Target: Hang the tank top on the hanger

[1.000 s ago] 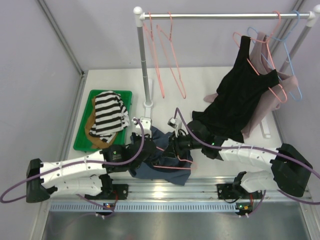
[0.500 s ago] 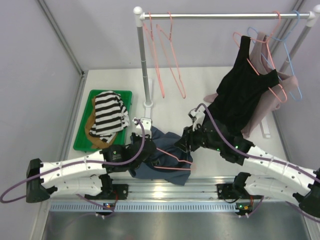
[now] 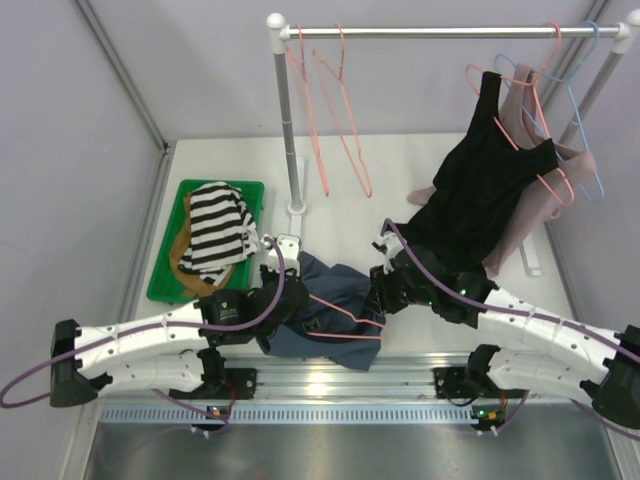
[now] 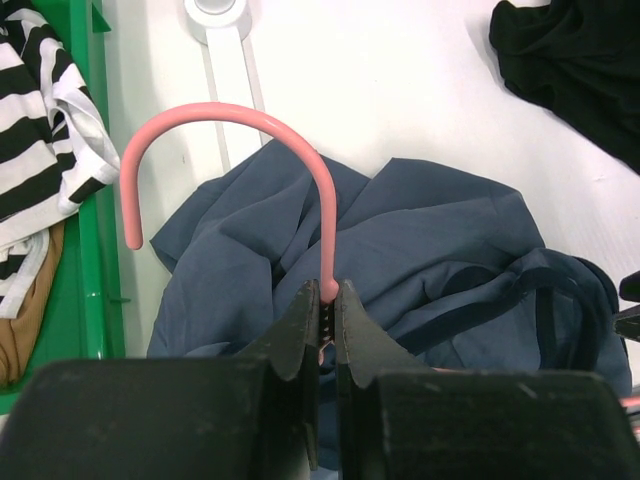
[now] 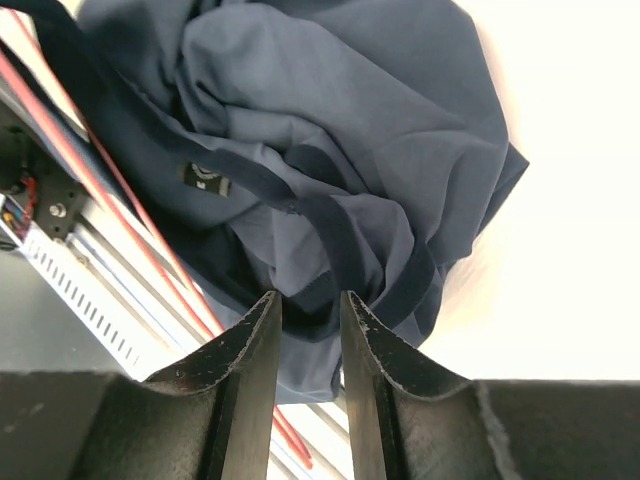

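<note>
Left wrist view: left gripper pinches the hanger just below its hook, with the tank top bunched under the wire near the table's front edge. Right gripper hovers over the folds, fingers slightly parted, nothing seen between them. Tugging a wrong fold could twist the hanger in that thin pinch. Hanger shoulders lie mostly in view; the neck opening is hard to make out.

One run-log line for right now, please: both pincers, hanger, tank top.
left pincer: shut on hanger at hook base | right pincer: narrowly open over tank top, no grip seen | tank top: crumpled heap, not hung
</note>
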Tool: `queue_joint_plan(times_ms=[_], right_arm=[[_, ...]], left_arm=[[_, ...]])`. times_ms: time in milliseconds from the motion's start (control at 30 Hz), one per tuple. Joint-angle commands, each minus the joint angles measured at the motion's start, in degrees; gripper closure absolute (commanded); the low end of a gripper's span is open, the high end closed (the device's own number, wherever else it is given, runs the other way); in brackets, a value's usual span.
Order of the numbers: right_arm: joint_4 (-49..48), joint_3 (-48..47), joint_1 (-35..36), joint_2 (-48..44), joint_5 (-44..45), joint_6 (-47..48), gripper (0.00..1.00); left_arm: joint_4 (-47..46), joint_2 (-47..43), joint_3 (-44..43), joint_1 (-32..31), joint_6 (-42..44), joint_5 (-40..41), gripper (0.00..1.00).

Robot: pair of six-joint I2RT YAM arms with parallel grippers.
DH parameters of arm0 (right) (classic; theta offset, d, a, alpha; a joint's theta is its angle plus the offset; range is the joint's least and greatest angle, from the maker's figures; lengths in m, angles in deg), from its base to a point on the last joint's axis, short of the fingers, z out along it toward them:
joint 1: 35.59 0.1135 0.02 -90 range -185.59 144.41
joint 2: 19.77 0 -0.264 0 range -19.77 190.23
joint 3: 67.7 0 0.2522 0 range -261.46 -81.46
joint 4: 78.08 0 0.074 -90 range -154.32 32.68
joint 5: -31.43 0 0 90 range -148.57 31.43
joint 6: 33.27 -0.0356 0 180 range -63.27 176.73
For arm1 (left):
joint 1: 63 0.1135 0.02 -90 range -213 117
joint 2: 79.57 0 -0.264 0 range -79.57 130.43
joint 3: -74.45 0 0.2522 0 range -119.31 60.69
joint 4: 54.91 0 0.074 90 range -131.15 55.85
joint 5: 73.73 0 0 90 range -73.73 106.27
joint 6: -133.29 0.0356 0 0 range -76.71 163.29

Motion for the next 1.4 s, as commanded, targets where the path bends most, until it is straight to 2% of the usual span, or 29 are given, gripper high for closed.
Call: queue_joint_plan(times_ms=[0, 400, 433, 467, 567, 733, 1100, 1367], right_arm=[[-0.7, -0.3, 0.6, 2.0, 0.2, 1.2, 0.7], [-4.5, 1.3, 0.8, 7.9, 2.2, 1.6, 0.71], [-4.5, 1.7, 0.8, 7.8, 2.3, 1.6, 0.72], [-4.5, 2.1, 0.8, 7.8, 2.3, 1.5, 0.8], [-3.4, 3.2, 0.8, 6.4, 4.5, 0.7, 0.93], [0.1, 4.7, 0.6, 0.6, 6.6, -0.6, 1.0], [7.6, 2.2, 0.7, -8.0, 5.3, -1.7, 1.0], [10.6, 0.6, 0.7, -9.4, 4.5, -1.4, 1.0]], left_arm=[[-0.4, -0.5, -2.5, -0.2, 0.6, 1.5, 1.0], [0.2, -1.3, -2.3, -0.2, 0.0, 1.9, 1.0], [0.2, -1.5, -2.3, -0.2, -0.1, 2.1, 1.0], [0.2, -1.7, -2.3, -0.2, 0.0, 2.2, 1.0], [0.2, -2.2, -2.2, -0.2, -0.4, 3.0, 1.0], [0.9, -2.6, -2.0, -0.2, -1.7, 5.4, 1.0], [6.8, -2.5, -1.9, -0.2, -8.4, 11.9, 1.0], [6.2, -2.7, -2.2, -0.2, -8.3, 11.6, 1.0]])
